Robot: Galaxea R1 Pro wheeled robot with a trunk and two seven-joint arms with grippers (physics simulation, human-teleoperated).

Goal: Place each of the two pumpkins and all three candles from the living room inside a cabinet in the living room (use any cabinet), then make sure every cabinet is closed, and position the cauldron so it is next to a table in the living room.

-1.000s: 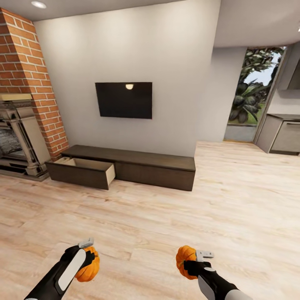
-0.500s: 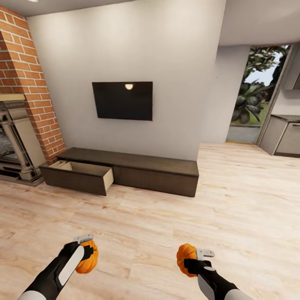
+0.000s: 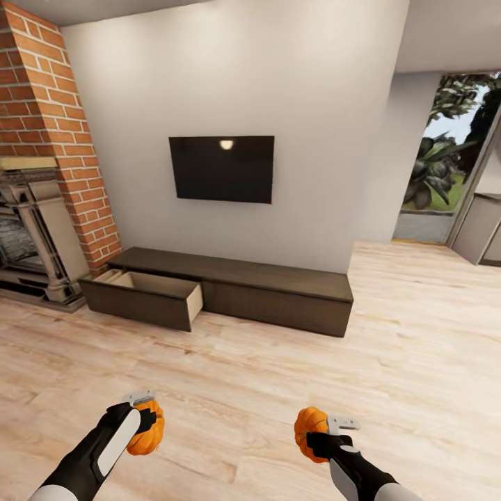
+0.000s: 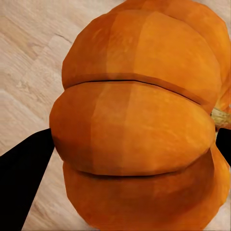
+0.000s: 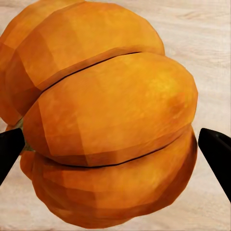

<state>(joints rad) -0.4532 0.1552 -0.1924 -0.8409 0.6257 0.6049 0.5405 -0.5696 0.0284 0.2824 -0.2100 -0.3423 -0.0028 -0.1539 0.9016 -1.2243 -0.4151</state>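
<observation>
I carry two orange ribbed pumpkins over the plank floor. My left gripper (image 3: pixel 145 421) is shut on one pumpkin (image 3: pixel 149 433) (image 4: pixel 139 125). My right gripper (image 3: pixel 316 424) is shut on the other pumpkin (image 3: pixel 308 428) (image 5: pixel 106 120). Black fingertips (image 5: pixel 216 149) flank that pumpkin in the right wrist view. Ahead against the pale wall stands the long dark brown cabinet (image 3: pixel 278 296), its left drawer (image 3: pixel 146 296) pulled open and showing a tan inside. The candles and the cauldron are out of view.
A black TV (image 3: pixel 223 168) hangs above the cabinet. A red brick fireplace (image 3: pixel 42 181) fills the left side. At the far right a doorway with greenery (image 3: pixel 445 167) and a grey kitchen unit (image 3: pixel 487 229) appear. Light wood floor (image 3: pixel 250 376) stretches between me and the cabinet.
The view has shifted: the TV, cabinet and doorway slid right and look slightly nearer, so the camera moved. Both grippers keep their pumpkins in the same pose.
</observation>
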